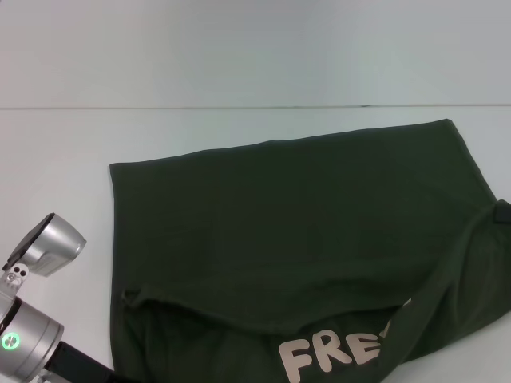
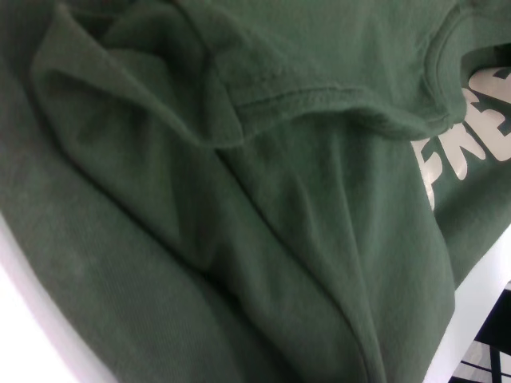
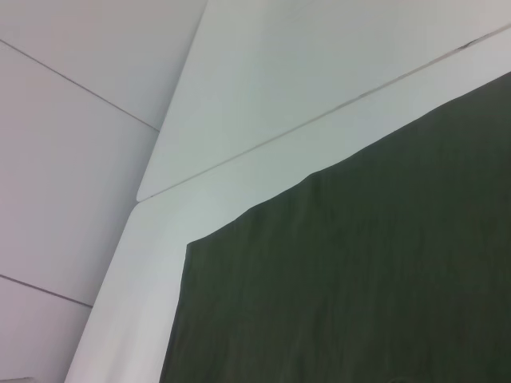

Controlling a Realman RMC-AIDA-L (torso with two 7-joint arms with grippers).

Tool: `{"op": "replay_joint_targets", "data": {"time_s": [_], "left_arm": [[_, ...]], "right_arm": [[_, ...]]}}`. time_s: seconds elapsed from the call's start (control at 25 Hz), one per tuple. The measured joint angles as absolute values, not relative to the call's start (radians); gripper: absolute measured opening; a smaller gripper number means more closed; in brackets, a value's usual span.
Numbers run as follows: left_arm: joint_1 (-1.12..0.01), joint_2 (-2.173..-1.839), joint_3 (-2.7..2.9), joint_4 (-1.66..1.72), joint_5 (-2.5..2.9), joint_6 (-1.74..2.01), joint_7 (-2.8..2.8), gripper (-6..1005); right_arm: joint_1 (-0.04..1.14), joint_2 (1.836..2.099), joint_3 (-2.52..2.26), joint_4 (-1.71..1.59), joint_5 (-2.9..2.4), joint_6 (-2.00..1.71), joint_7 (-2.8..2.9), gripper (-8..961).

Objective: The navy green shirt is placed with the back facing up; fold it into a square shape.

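The navy green shirt (image 1: 303,215) lies spread over the white table (image 1: 56,144), its far edge running straight. Along its near edge, a turned-over part bears pale letters "FRE" (image 1: 331,351). A fold line climbs from there to the right edge. My left gripper (image 1: 84,369) is at the shirt's near left corner, only its black base showing below the silver arm (image 1: 32,319). The left wrist view is filled with bunched shirt fabric (image 2: 239,239), a stitched hem and the letters (image 2: 471,120). A small black part of my right gripper (image 1: 501,212) shows at the shirt's right side.
The right wrist view looks down on a far corner of the shirt (image 3: 383,263) and the bare table (image 3: 239,120) beyond it. A seam crosses the table (image 1: 239,107) behind the shirt. The table's edge (image 2: 479,319) lies close to the lettering.
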State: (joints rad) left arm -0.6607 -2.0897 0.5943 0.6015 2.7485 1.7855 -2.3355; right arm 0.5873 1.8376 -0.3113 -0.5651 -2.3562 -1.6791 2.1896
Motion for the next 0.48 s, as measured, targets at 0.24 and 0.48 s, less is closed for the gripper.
{"op": "replay_joint_targets", "data": {"time_s": [0.24, 0.48], "left_arm": [[-0.666, -2.09, 0.602, 0.604, 2.749, 1.783, -2.336, 241], [-0.67, -2.083, 0.596, 0.601, 2.742, 1.795, -2.332, 30]], "right_arm": [[0.588, 1.838, -0.311, -0.562, -2.356, -1.68, 2.189, 31], [0.59, 1.838, -0.311, -0.561, -2.356, -1.681, 2.189, 31]]}}
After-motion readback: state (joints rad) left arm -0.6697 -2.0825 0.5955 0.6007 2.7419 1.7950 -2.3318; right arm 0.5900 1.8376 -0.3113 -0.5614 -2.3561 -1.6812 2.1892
